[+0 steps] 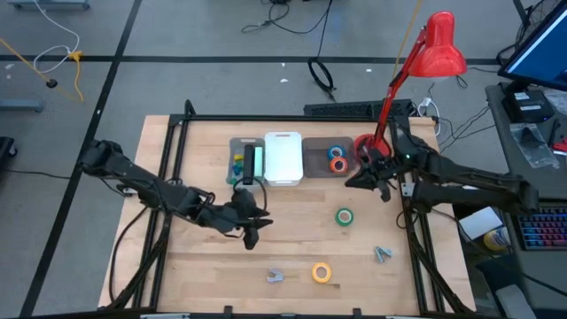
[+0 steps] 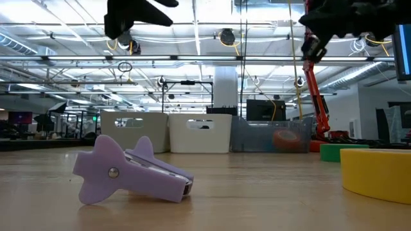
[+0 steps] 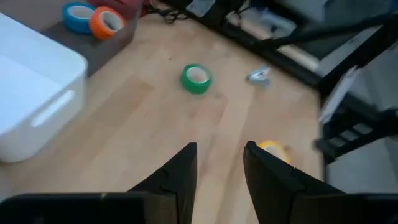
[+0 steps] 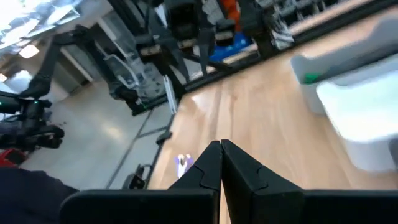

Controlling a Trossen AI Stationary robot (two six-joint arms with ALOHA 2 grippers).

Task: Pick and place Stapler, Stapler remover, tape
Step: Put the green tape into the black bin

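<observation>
The left gripper (image 1: 252,232) hovers mid-table, fingers apart and empty; the right gripper (image 1: 379,183) waits shut beside the bins. Blue (image 1: 337,151) and orange tape (image 1: 338,164) sit in the grey bin (image 1: 315,159). Green (image 1: 344,216) and yellow tape (image 1: 322,272) and 2 removers (image 1: 275,276) (image 1: 383,254) lie on the table (image 1: 204,266).

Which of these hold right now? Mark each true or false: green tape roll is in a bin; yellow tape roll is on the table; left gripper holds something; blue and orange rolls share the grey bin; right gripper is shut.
1. The green ring-shaped tape roll lies in a bin. False: it lies on the bare wooden table.
2. The yellow tape roll lies on the table. True.
3. The left gripper holds something. False: its fingers are apart with nothing between them.
4. The blue tape roll and orange tape roll share the grey bin. True.
5. The right gripper is shut. True.
</observation>
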